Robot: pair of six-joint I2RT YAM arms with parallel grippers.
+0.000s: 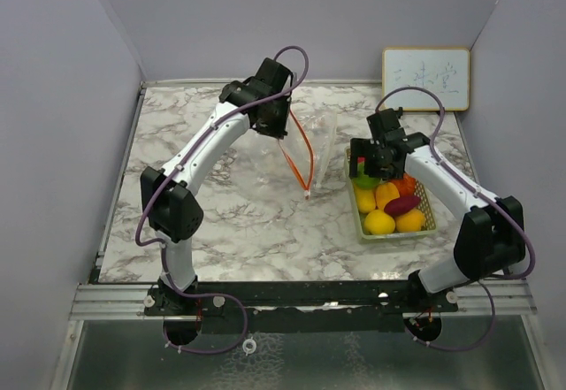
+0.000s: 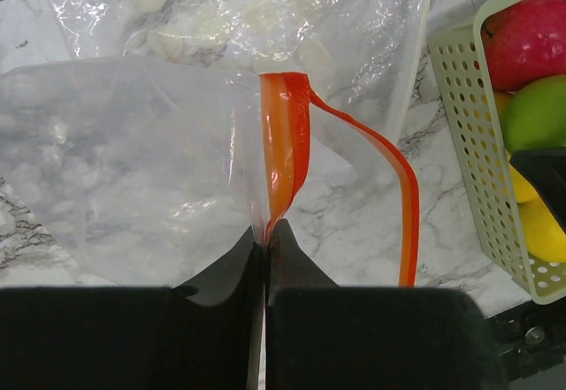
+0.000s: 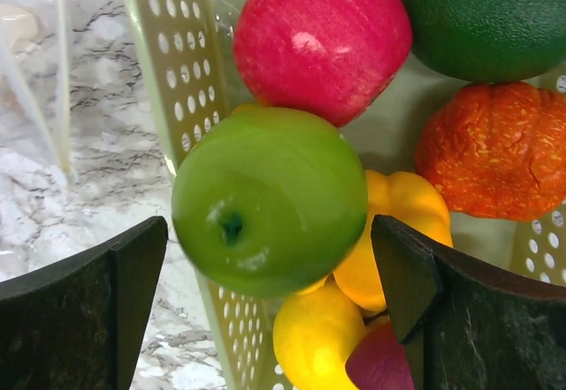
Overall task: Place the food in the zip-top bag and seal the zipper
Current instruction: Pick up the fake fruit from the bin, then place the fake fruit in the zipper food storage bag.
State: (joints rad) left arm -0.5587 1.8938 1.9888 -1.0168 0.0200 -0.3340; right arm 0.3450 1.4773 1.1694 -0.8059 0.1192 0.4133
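A clear zip-top bag (image 1: pixel 265 173) with an orange zipper strip (image 1: pixel 299 156) lies mid-table. My left gripper (image 1: pixel 281 133) is shut on the zipper strip (image 2: pixel 281 160) and lifts that edge, so the mouth gapes toward the basket. The toy food sits in a pale green mesh basket (image 1: pixel 423 231). My right gripper (image 1: pixel 376 167) hangs open over the basket's far end, its fingers (image 3: pixel 97 302) either side of a green apple (image 3: pixel 270 200). Around it lie a pink-red apple (image 3: pixel 320 38), a dark green fruit (image 3: pixel 491 14), an orange piece (image 3: pixel 495 151) and yellow pieces (image 3: pixel 318 337).
A small whiteboard (image 1: pixel 425 78) leans on the back wall at the right. Grey walls close in both sides of the marble table (image 1: pixel 221 231). The basket wall (image 2: pixel 469 125) stands just right of the bag mouth.
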